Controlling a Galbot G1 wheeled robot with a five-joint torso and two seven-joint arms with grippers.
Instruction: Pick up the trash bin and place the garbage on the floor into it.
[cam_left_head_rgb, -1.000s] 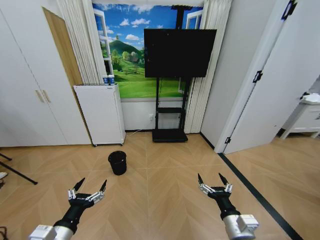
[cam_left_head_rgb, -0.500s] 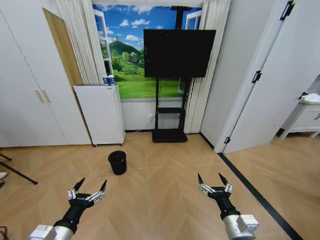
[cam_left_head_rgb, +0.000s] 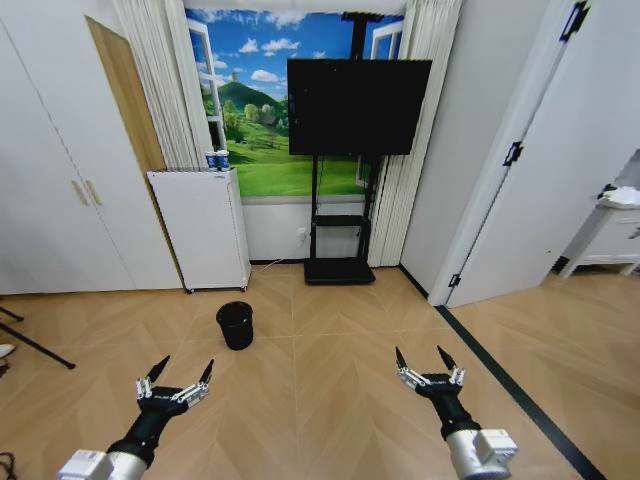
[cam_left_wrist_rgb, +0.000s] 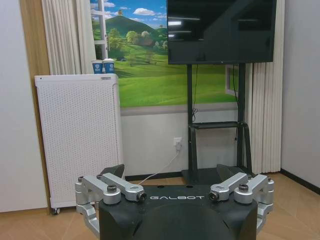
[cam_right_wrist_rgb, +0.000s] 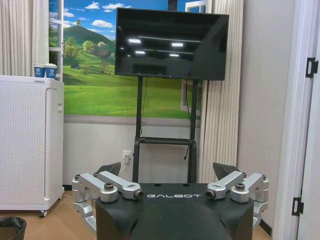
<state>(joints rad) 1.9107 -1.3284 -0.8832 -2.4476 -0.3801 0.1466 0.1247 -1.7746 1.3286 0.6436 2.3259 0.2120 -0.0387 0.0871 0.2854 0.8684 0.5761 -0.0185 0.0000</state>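
- Grippers first: your left gripper (cam_left_head_rgb: 180, 378) hangs low over the floor (cam_left_head_rgb: 320, 400) on the left of the head view, its fingers (cam_left_head_rgb: 158, 368) spread wide with nothing between them.
- Your right gripper (cam_left_head_rgb: 428, 362) hangs on the other side at about the same height, fingers (cam_left_head_rgb: 400, 358) likewise spread apart and holding nothing.
- Look ahead of the left gripper: the trash bin (cam_left_head_rgb: 235, 325) stands upright on the herringbone floor, well apart from both grippers and closer to the left one.
- You can catch the bin's rim in the right wrist view too (cam_right_wrist_rgb: 11, 227), low in the corner, just beside the foot of the white perforated box (cam_right_wrist_rgb: 27, 142).
- That white box (cam_left_head_rgb: 203, 228) stands against the back wall behind the bin, with two blue paper cups (cam_left_head_rgb: 216, 159) on its top.
- To the right of the box, the black TV on its stand (cam_left_head_rgb: 358, 105) stands in front of the landscape mural (cam_left_head_rgb: 250, 90).
- In the left wrist view, your left gripper (cam_left_wrist_rgb: 177, 175) points straight at the wall between the white box (cam_left_wrist_rgb: 77, 135) and the TV stand (cam_left_wrist_rgb: 220, 30), its jaws set wide.
- In the right wrist view, the right gripper (cam_right_wrist_rgb: 172, 172) faces the TV (cam_right_wrist_rgb: 171, 44), its jaws just as wide.
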